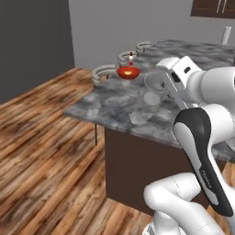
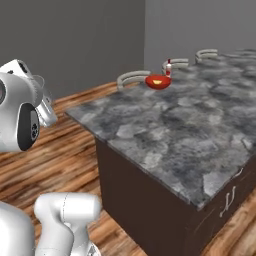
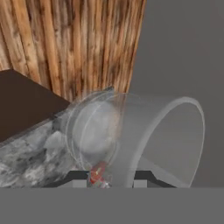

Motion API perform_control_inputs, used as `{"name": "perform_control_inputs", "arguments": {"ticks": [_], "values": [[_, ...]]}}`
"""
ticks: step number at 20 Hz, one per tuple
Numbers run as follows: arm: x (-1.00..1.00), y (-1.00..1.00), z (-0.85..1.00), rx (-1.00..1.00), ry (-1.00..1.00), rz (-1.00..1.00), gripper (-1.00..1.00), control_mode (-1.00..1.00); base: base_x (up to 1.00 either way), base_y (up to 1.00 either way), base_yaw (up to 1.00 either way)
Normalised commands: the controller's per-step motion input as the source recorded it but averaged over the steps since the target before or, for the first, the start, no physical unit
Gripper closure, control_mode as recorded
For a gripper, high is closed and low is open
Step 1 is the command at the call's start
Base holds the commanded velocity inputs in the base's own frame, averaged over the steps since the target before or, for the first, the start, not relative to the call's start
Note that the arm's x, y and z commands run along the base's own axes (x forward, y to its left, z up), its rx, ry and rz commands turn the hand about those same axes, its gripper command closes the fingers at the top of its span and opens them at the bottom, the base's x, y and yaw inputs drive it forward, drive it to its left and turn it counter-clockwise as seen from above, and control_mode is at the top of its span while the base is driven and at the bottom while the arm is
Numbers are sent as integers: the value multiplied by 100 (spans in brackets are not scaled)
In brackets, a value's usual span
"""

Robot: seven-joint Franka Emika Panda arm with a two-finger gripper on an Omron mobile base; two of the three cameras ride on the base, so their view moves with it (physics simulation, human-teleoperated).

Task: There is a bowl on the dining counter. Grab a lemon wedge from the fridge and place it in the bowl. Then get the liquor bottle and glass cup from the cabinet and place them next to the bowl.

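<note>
Glass cup (image 3: 131,135) is what we see clamped in the pincer (image 3: 109,177), whose two dark tips sit on either side of its wall. In the hand view the cup lies crosswise to the pincer, its long axis running side to side, its open mouth to the right and its base to the left. From the left base view we see the cup (image 1: 153,87) carried above the grey marble table (image 1: 119,108), mouth up. Beyond the pincer, far across the table, stands the red bowl (image 1: 128,72) with the liquor bottle (image 1: 131,58) just behind it.
</note>
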Motion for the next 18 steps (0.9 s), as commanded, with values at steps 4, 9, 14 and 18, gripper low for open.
{"name": "perform_control_inputs", "arguments": {"ticks": [4,9,14,18], "values": [[0,0,0,0,0,0,100,100,21,93,-42],[0,0,0,0,0,0,100,100,21,95,-42],[0,0,0,0,0,0,100,100,20,95,-42],[0,0,0,0,0,0,100,100,18,94,-42]]}}
